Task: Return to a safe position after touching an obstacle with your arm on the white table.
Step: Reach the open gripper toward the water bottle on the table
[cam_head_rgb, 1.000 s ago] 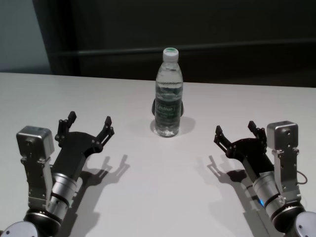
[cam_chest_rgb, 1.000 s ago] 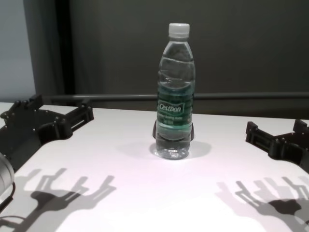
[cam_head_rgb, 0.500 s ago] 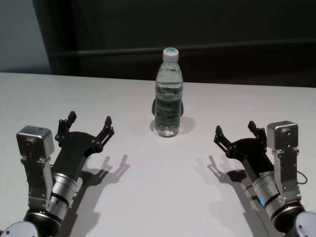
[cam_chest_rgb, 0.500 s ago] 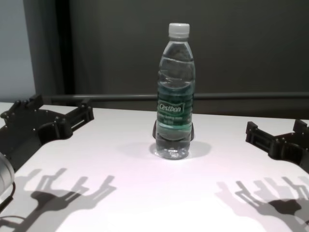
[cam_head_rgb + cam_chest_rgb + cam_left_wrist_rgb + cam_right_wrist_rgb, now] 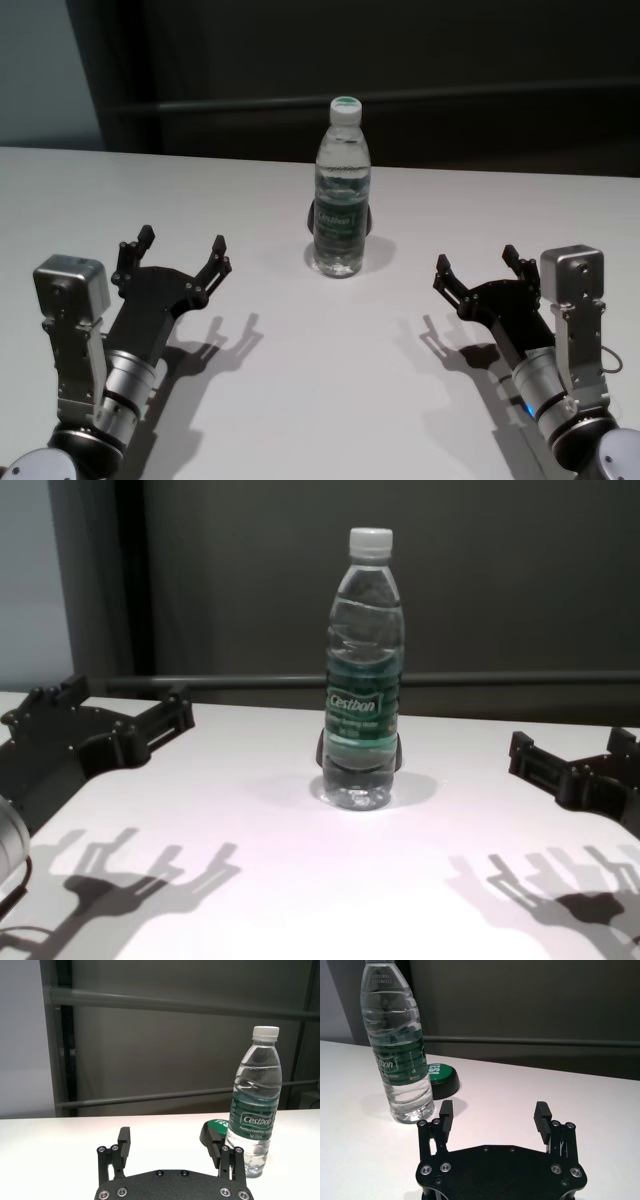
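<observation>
The obstacle, a clear water bottle (image 5: 341, 190) (image 5: 364, 670) (image 5: 254, 1110) (image 5: 397, 1050) with a white cap and green label, stands upright at mid-table on the white table (image 5: 320, 400) (image 5: 320, 900). My left gripper (image 5: 183, 252) (image 5: 170, 1142) (image 5: 115, 705) hovers open over the near left of the table, well short of the bottle and empty. On the near right, my right gripper (image 5: 478, 264) (image 5: 492, 1112) (image 5: 575, 750) is also open and holds nothing. Neither arm touches the bottle.
A low black puck with a green top (image 5: 440, 1077) (image 5: 214, 1130) lies on the table just behind the bottle. A dark wall with a horizontal rail (image 5: 400, 98) runs behind the table's far edge.
</observation>
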